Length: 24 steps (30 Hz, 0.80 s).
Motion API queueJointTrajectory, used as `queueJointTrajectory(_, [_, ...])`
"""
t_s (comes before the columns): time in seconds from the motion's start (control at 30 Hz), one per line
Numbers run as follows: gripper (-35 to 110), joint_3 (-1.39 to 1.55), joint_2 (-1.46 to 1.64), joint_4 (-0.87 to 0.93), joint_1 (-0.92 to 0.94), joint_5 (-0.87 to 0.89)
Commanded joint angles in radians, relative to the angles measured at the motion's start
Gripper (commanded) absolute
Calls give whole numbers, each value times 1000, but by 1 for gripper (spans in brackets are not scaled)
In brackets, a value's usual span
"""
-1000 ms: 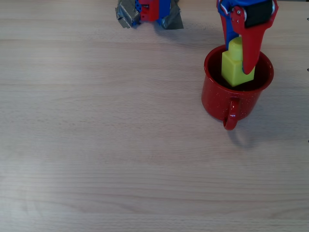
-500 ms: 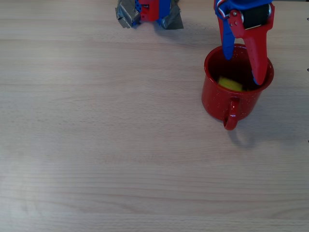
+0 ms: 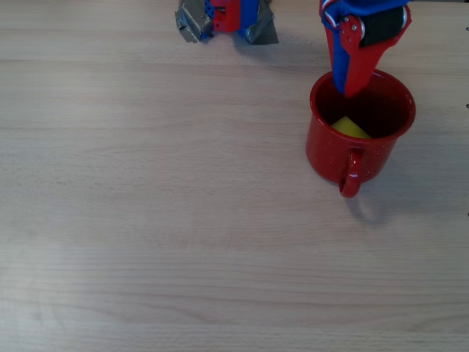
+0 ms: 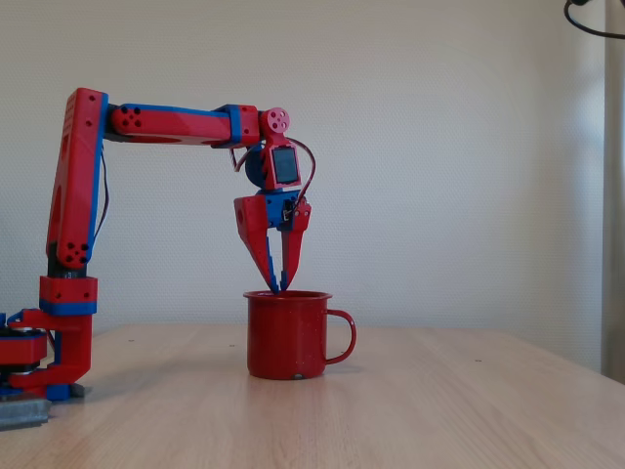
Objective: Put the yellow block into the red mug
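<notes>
The red mug [image 3: 328, 150] stands at the right rear of the wooden table, its handle toward the front in the overhead view. Inside it, on the bottom, the yellow block [image 3: 350, 127] lies free of the fingers. My gripper [image 3: 347, 91] hangs over the mug's far rim, shut and empty. In the fixed view the gripper [image 4: 280, 288] points straight down, its tips together just above the rim of the mug [image 4: 283, 337]. The mug's wall hides the block in that view.
The arm's base [image 3: 231, 15] is taped to the table's rear edge and stands at the left in the fixed view [image 4: 44, 352]. Bare wooden table [image 3: 183, 220] stretches to the left and front of the mug.
The gripper let go of the yellow block, which dropped into the mug. The fingers then shifted a little sideways and closed.
</notes>
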Motion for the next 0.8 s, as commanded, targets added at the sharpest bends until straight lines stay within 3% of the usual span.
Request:
queueJointTrajectory(0.0, [0,-34,150,8,18,52])
queueJointTrajectory(0.27, [0,25,304,-78,143,-21])
queueJointTrajectory(0.53, [0,235,538,-293,391,-193])
queueJointTrajectory(0.77, [0,419,726,-347,540,-213])
